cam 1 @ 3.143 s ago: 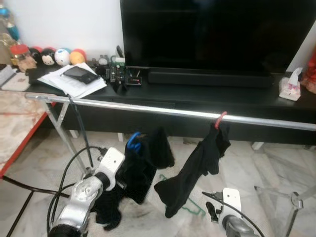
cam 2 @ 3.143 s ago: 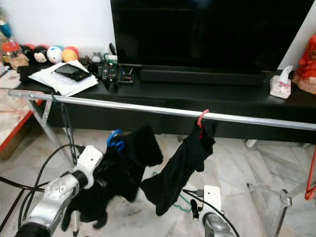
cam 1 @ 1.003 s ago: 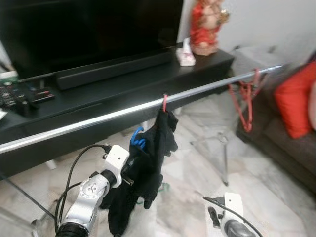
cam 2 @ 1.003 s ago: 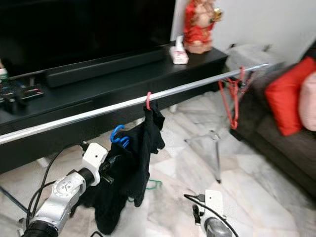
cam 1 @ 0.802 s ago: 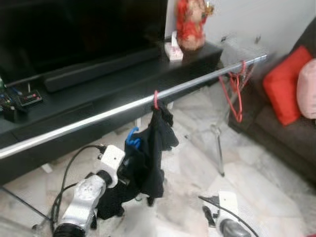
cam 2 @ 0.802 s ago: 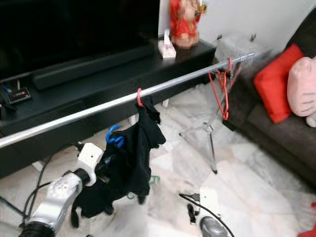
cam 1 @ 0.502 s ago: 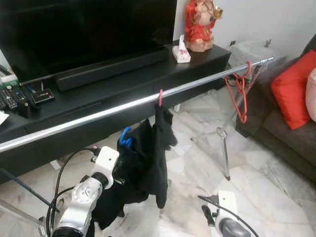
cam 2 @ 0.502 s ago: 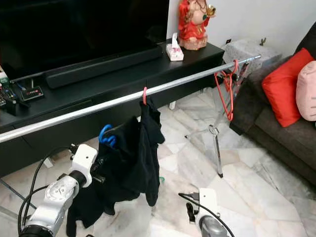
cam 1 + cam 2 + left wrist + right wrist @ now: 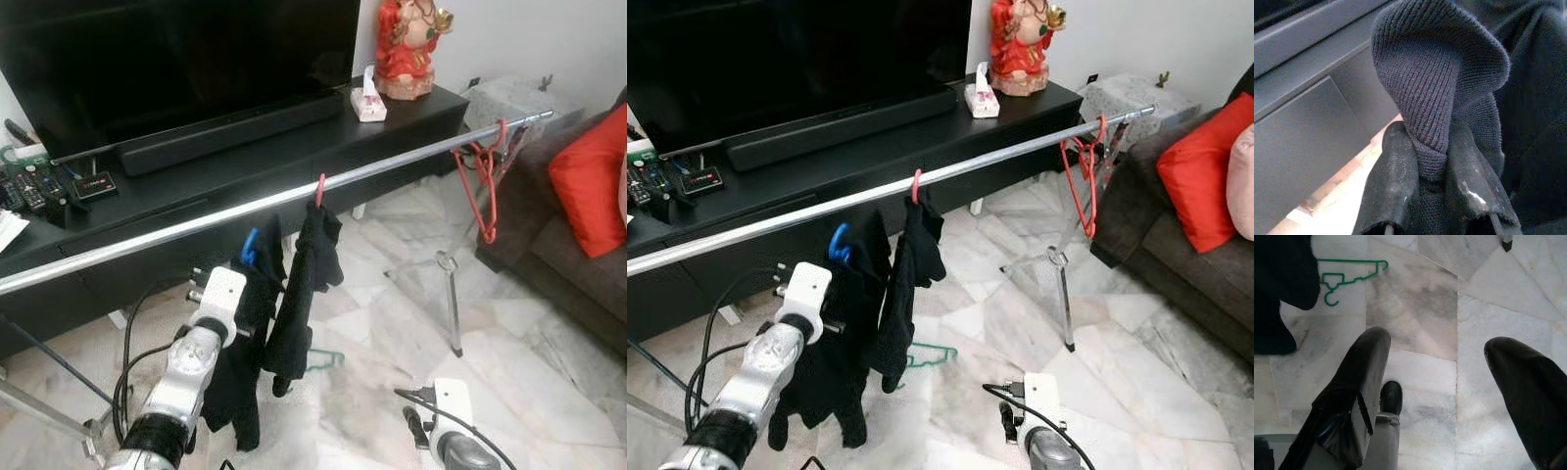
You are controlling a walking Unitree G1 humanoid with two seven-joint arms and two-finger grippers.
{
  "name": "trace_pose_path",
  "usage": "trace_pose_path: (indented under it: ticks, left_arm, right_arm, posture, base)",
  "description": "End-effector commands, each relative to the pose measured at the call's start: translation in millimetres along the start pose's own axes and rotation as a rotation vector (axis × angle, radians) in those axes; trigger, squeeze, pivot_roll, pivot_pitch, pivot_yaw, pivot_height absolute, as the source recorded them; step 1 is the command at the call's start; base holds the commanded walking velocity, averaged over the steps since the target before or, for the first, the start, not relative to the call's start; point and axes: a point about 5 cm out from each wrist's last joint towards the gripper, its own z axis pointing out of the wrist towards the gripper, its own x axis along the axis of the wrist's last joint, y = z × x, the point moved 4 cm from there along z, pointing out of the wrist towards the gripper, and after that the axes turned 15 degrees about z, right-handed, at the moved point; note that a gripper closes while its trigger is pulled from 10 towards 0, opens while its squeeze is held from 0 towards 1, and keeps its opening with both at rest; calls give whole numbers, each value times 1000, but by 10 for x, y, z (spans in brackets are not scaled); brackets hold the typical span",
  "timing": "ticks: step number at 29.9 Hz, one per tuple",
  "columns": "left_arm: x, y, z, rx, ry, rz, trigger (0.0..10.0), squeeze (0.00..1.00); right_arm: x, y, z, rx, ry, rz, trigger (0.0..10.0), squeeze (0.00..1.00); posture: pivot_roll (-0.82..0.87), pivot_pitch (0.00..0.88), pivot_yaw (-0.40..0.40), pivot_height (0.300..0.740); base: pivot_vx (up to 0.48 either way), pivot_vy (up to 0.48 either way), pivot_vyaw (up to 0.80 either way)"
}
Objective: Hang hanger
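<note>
A blue hanger (image 9: 250,249) carries a dark knit garment (image 9: 245,362); its hook sits just below the silver rail (image 9: 176,232). My left gripper (image 9: 1430,142) is shut on a fold of that garment, and its white wrist (image 9: 221,295) is beside the cloth. To the right, a second black garment (image 9: 304,284) hangs from a red hanger hook (image 9: 319,189) on the rail. My right gripper (image 9: 1444,377) hangs open and low over the marble floor, holding nothing.
A green hanger (image 9: 1347,274) lies on the floor under the garments. Red hangers (image 9: 484,186) hang at the rail's right end. Behind the rail is a black TV console (image 9: 294,132) with a TV; a sofa with a red cushion (image 9: 588,186) is at right.
The camera swung right along the rail. My left arm has moved the blue hanger and its garment sideways, beside the hung garment. The right arm stays low.
</note>
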Motion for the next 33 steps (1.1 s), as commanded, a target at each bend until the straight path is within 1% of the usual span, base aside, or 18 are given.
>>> trace_pose_path:
  ticks: [1, 2, 6, 7, 12, 20, 29, 33]
  left_arm:
    - [104, -39, 39, 23, 39, 15, 10000, 0]
    - [133, -60, 73, 39, 43, 11, 10000, 0]
    - [211, -119, 122, 74, 62, 2, 10000, 0]
    - [211, -119, 122, 74, 62, 2, 10000, 0]
    - [228, -222, 170, 137, 53, -24, 10000, 0]
    - [194, -242, 168, 151, 44, -29, 10000, 0]
    - [197, -240, 178, 154, 46, -29, 10000, 0]
    - [197, -242, 181, 157, 47, -31, 10000, 0]
  right_arm:
    - [4, 9, 0, -3, 1, -3, 10000, 0]
    - [6, 13, 0, -7, 4, 0, 10000, 0]
    - [7, 20, -1, -14, 7, 6, 10000, 0]
    - [7, 20, -1, -14, 7, 6, 10000, 0]
    - [8, 22, -1, -15, 7, 1, 10000, 0]
    - [11, 24, -1, -13, 6, -10, 10000, 0]
    - [11, 29, -1, -14, 5, -13, 10000, 0]
    - [13, 32, -1, -12, 5, -28, 10000, 0]
  posture:
    - [-33, 27, -50, 740]
    - [-38, 28, -51, 740]
    - [-38, 28, -51, 740]
    - [-38, 28, -51, 740]
    - [-42, 28, -51, 740]
    - [-41, 26, -54, 740]
    - [-43, 24, -54, 740]
    - [-43, 23, -55, 740]
  base:
    - [0, 0, 0]
    - [0, 0, 0]
    - [0, 0, 0]
    - [0, 0, 0]
    - [0, 0, 0]
    - [0, 0, 0]
    - [0, 0, 0]
    - [0, 0, 0]
